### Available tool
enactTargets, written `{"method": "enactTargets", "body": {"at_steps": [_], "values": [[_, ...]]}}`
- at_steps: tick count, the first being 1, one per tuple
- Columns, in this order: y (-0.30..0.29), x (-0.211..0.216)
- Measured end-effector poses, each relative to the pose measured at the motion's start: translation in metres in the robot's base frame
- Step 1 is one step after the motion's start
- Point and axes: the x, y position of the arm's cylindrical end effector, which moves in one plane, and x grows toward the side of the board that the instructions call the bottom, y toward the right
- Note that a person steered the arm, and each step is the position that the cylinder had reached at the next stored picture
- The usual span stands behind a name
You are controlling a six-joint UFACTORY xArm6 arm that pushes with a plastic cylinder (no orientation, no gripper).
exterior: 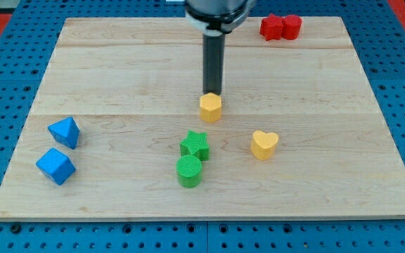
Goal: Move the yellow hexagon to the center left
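The yellow hexagon point(210, 107) lies near the middle of the wooden board point(118, 77). My tip point(211, 93) stands right at the hexagon's top edge, touching or nearly touching it from the view's top side. The rod rises straight up from there to the arm at the view's top.
A green star point(195, 144) and a green cylinder point(189, 171) sit below the hexagon. A yellow heart point(264, 144) lies to the lower right. Two blue blocks point(64, 131) point(55, 166) sit at the left edge. Two red blocks point(280, 27) sit at the top right.
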Motion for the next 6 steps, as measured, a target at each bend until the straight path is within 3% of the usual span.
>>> {"method": "enactTargets", "body": {"at_steps": [1,2,3,5,6], "values": [[0.033,0.014],[0.031,0.036],[-0.049,0.042],[-0.083,0.080],[-0.156,0.065]]}}
